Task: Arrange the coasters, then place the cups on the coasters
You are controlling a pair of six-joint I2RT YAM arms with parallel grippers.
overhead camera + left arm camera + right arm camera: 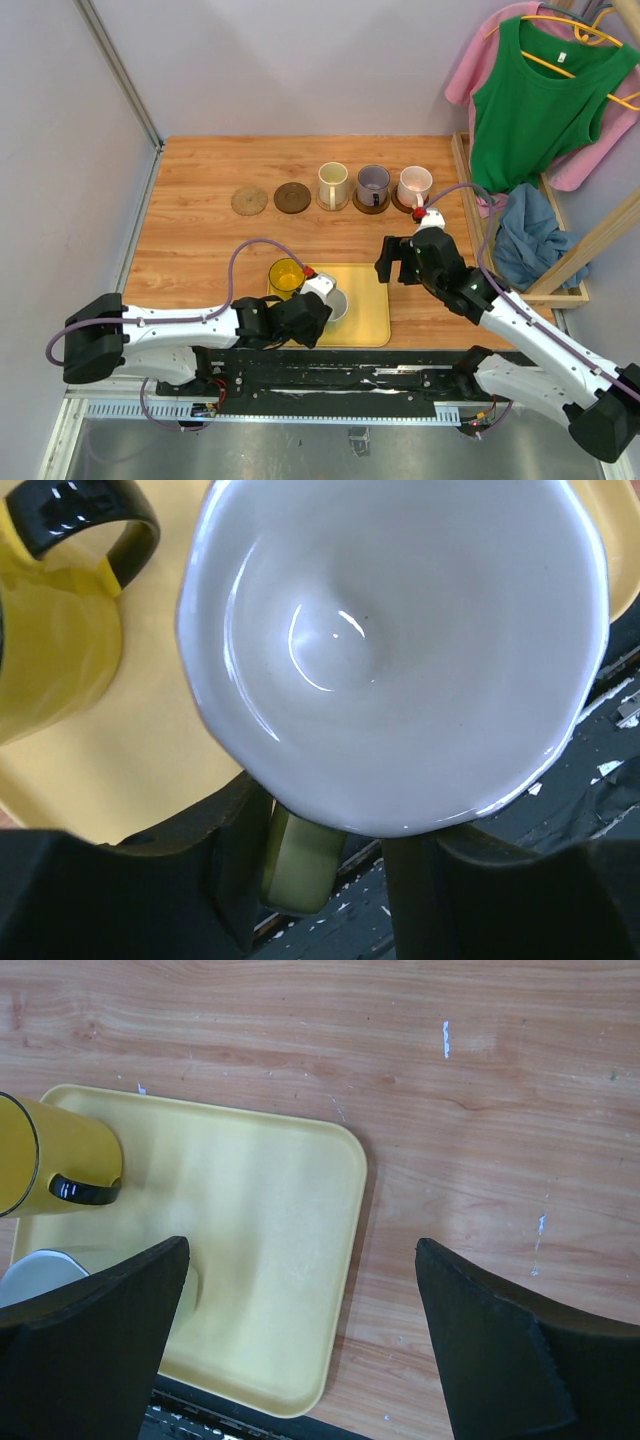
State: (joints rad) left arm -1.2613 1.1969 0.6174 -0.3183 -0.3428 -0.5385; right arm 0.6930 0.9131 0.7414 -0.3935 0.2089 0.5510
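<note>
A pale cream-green cup (337, 303) stands on the yellow tray (368, 312) beside a yellow cup (287, 277). My left gripper (322, 308) straddles the pale cup's green handle (300, 865): the left finger touches it, and a gap shows at the right finger. That cup (400, 650) fills the left wrist view. At the back, a tan coaster (249, 200) and a dark brown coaster (292, 197) lie bare. The cream-white cup (333, 184), grey-purple cup (373, 185) and pink cup (414, 185) each sit on a coaster. My right gripper (398, 270) hangs open and empty over the tray's right edge (345, 1260).
A wooden rack (575, 260) with hanging clothes and a blue cloth (525, 235) stands at the table's right edge. Grey walls close the left and back. The black rail (330, 375) of the arm bases runs just below the tray.
</note>
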